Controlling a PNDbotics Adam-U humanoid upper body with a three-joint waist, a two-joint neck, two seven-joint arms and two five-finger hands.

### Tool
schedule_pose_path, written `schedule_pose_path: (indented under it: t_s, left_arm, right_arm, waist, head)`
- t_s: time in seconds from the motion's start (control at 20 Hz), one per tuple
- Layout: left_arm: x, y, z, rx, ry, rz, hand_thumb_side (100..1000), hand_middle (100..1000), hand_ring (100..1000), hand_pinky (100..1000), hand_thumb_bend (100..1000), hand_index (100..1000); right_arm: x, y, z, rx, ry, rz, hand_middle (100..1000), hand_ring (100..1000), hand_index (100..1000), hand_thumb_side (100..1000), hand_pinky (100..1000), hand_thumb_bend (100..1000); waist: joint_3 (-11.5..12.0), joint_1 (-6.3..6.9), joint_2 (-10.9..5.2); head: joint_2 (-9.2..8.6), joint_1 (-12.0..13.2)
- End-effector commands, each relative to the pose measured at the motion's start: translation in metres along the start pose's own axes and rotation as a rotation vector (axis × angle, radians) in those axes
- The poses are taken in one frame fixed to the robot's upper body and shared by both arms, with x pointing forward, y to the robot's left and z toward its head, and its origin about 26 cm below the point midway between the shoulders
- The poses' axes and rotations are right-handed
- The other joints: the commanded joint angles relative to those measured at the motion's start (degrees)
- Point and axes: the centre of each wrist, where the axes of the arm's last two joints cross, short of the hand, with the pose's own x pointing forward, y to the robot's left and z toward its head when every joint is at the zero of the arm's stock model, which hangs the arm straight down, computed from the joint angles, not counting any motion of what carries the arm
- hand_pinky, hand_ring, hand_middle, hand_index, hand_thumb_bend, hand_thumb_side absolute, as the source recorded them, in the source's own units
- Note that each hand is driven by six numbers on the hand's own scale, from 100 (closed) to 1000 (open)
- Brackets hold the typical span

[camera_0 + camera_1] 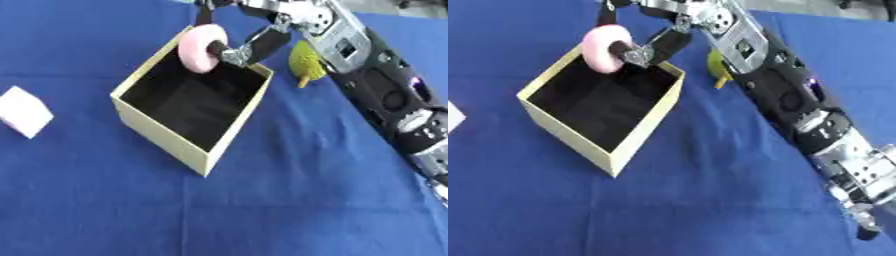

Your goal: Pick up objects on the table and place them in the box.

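Pink ring [200, 47] pinched between right hand's [254, 30] fingers [229, 52].

Table cloth [289, 200]: solid deep blue, no pattern. Box [166, 134]: pale cream walls, inside black. Ring [198, 47]: soft pink, plain. Right hand [249, 45]: black fingers with silver metal joints; arm [385, 95] black, silver-grey near the wrist. Lumpy thing [305, 64] behind arm: yellow-green, with an orange-yellow stub. Block [24, 112] at left edge: white with a pinkish tint.
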Motion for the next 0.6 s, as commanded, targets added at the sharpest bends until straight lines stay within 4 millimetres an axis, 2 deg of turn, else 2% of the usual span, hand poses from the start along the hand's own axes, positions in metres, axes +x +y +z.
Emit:
schedule_pose_path:
  t_s: [0.05,0.15,0.35,0.6]
  left_arm:
    - [0.0057,-0.0005,-0.0043,-0.013,-0.024,-0.002,575,697,790,693,100,782]
    - [0.0055,-0.0007,-0.0042,-0.014,-0.023,-0.001,574,697,790,693,100,782]
    - [0.0054,-0.0009,-0.0039,-0.015,-0.02,-0.001,575,697,791,693,100,782]
    - [0.0053,-0.0011,-0.0039,-0.012,-0.019,0.001,575,697,790,693,100,782]
  right_arm:
    - [0.001,-0.0076,0.0004,0.013,-0.002,0.071,654,1000,861,199,967,100]
    - [0.0022,-0.0079,0.0006,0.033,-0.008,0.107,721,1000,918,200,1000,100]
    - [0.0045,-0.0096,0.002,0.07,-0.019,0.179,771,1000,952,189,1000,100]
    - [0.0076,-0.0104,0.0015,0.09,-0.037,0.245,782,1000,969,186,1000,100]
  waist:
    - [-0.12,0.44,-1.11]
    - [-0.22,0.47,-1.09]
    - [-0.44,0.62,-1.07]
    - [-0.66,0.83,-1.18]
  head:
    - [-0.74,-0.09]
    - [-0.7,0.03]
    - [-0.71,0.26]
    - [-0.61,0.42]
